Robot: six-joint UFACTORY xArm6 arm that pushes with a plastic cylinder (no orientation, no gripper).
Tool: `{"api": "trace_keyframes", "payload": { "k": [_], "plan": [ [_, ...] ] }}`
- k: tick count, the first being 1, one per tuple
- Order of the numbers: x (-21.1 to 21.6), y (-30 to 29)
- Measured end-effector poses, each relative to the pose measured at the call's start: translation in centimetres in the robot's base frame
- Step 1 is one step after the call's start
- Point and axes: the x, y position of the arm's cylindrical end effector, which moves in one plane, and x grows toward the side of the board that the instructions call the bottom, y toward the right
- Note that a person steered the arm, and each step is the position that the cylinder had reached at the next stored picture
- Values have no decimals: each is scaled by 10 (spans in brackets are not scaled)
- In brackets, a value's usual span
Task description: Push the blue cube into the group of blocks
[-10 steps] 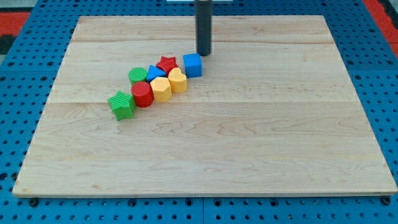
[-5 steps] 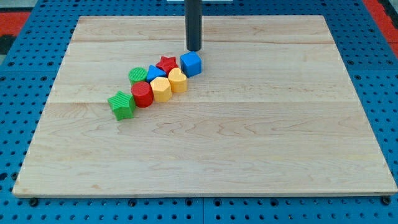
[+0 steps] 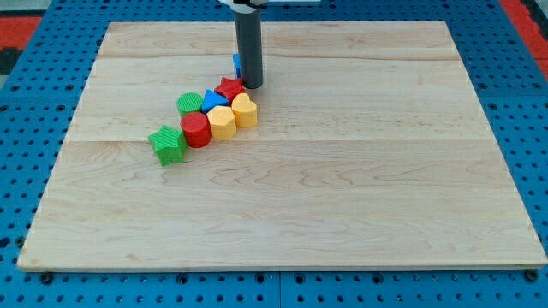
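Observation:
The blue cube [image 3: 235,63] is mostly hidden behind my dark rod; only a thin blue sliver shows at the rod's left edge, above the group. My tip [image 3: 252,85] rests on the board just right of the red star [image 3: 228,87] and above the yellow heart [image 3: 245,109]. The group runs diagonally down to the left: red star, a blue wedge-like block [image 3: 213,99], a green cylinder [image 3: 189,103], the yellow heart, a yellow hexagonal block [image 3: 222,122], a red cylinder [image 3: 196,130] and a green star [image 3: 167,144]. Whether the cube touches the star cannot be told.
The wooden board [image 3: 342,197] lies on a blue pegboard table [image 3: 26,103]. The rod comes down from the view's top edge.
My rod has moved left and down the view, from above the blue cube to beside the red star. The blue cube has shifted up and left and is now mostly hidden behind the rod.

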Motion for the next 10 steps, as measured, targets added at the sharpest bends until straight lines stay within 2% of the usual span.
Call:
{"api": "trace_keyframes", "payload": {
  "k": [1, 2, 4, 5, 6, 7, 8, 10],
  "plan": [
    [-22, 29],
    [-39, 3],
    [-51, -91],
    [-76, -109],
    [-75, -136],
    [-51, -135],
    [-25, -107],
    [9, -107]
  ]
}}
